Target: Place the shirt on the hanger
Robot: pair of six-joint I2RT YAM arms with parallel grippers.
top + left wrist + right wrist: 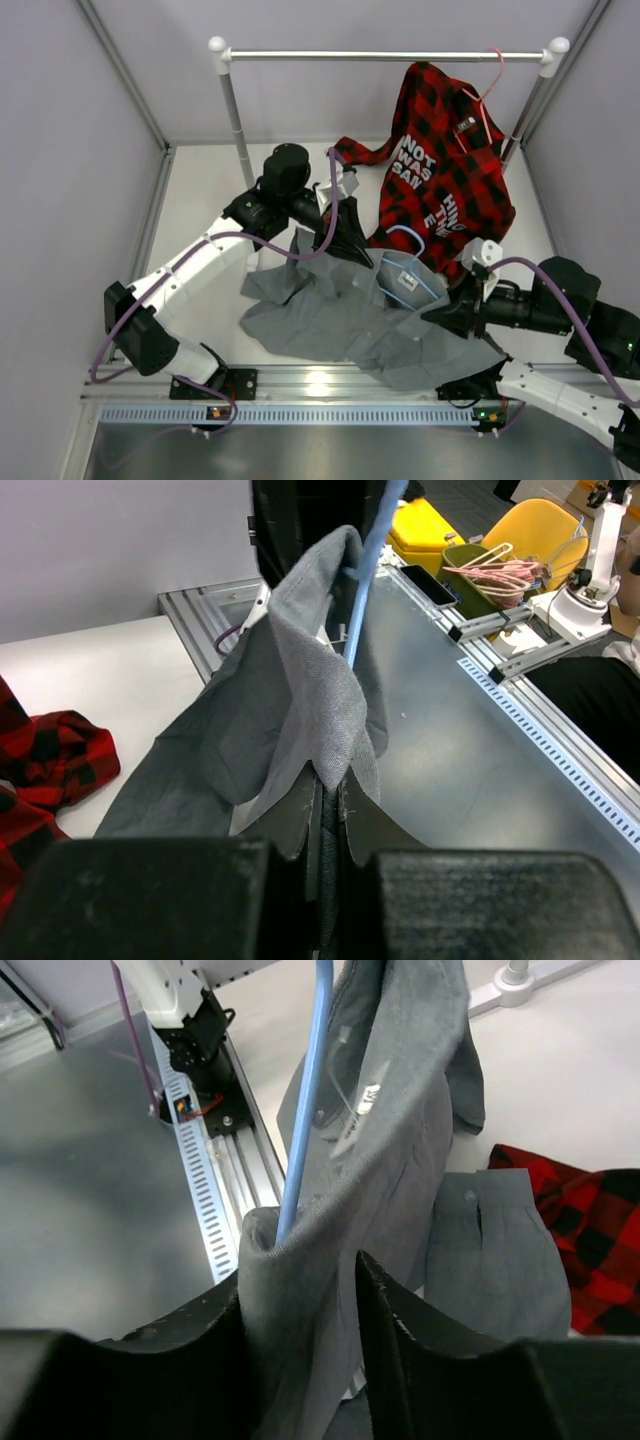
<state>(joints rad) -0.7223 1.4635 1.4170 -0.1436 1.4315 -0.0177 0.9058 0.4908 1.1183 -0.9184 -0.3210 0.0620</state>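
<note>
Left claw [325, 790] pinches the shirt [330, 315], heaped by the desk's [200, 200] near edge, while right claw [300, 1260] straddles fabric and hanger [305, 1110], grip unclear to us; we judge threading underway, shoulders next needing seating.

The left arm [190, 265] and right arm [560, 395] have white link shells with black joints and black wrist housings. A purple cable [100, 345] loops along each. The fingers [410, 1340] are matte black.

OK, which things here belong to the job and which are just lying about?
Job: grey shirt, blue hanger, left gripper, right gripper.

Lying about: plaid shirt, pink hanger, rail, spare hangers in a bin.
</note>
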